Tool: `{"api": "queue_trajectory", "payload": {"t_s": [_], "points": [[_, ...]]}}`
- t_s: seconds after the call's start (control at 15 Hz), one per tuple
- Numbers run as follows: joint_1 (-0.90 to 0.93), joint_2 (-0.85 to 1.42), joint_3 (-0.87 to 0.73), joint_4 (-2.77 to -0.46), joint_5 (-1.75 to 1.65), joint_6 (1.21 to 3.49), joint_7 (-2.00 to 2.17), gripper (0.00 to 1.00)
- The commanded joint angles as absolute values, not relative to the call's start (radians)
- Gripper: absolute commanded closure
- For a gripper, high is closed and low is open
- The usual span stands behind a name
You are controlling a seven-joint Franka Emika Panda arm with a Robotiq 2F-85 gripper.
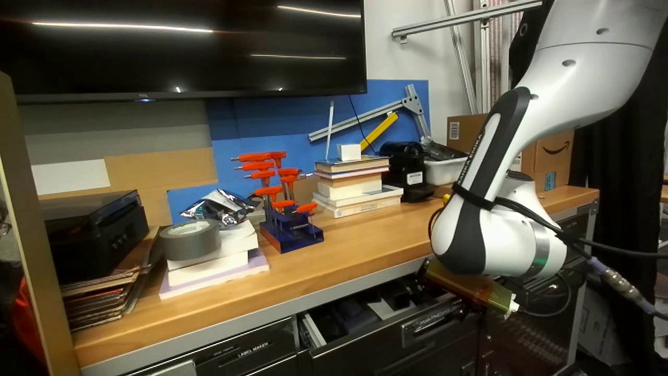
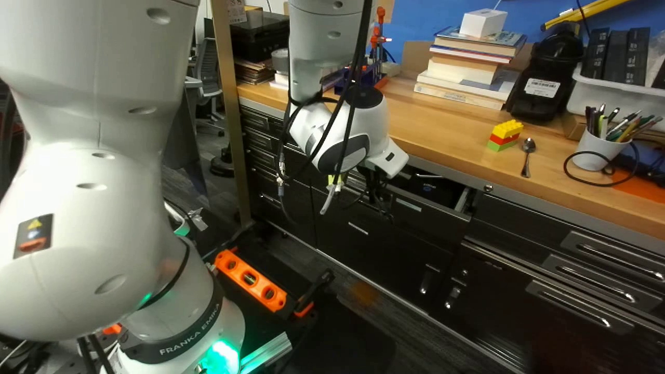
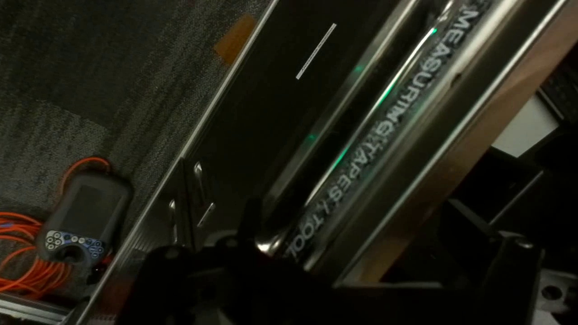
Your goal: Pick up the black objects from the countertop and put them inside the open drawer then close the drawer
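Spread well apart at its fingertips, my black metal gripper [image 3: 356, 223] hangs at the front of the wide, dark-grey metal drawer [image 1: 383, 342], whose front runs between those tips in the wrist view; whether either one touches it I cannot tell. The drawer is pulled out beneath the long, light-brown wooden countertop [image 1: 360, 237], and the printed label [image 3: 393, 118] on the drawer's front reads MEASURING TAPES. Inside it I see dark, chunky lumps [image 1: 355, 316] near a pale flat sheet [image 1: 385, 309], too dim for me to tell whether they are the black objects. Up on the countertop, in an exterior view, a yellow, red and green toy-brick block [image 2: 504, 137] stands just beside a shiny metal spoon [image 2: 529, 146]; farther back, a stack of pale-edged books [image 2: 460, 71] sits next to a bulky black machine [image 2: 561, 54] with a white sticker [image 2: 543, 87].
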State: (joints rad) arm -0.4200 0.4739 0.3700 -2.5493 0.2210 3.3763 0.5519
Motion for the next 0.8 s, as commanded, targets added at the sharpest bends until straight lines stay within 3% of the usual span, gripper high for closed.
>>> {"api": "queue_trajectory", "payload": {"t_s": [0.0,0.2,0.47,0.73], "points": [[-0.345,0.394,0.311,-2.561,0.238,3.295,0.489,0.0],[-0.188,0.292,0.18,-2.607,0.29,3.215,0.462,0.0],[0.112,0.221,-0.124,-2.668,0.271,3.203,0.481,0.0],[0.38,0.205,-0.405,-2.664,0.19,2.987,0.609,0.0]]}}
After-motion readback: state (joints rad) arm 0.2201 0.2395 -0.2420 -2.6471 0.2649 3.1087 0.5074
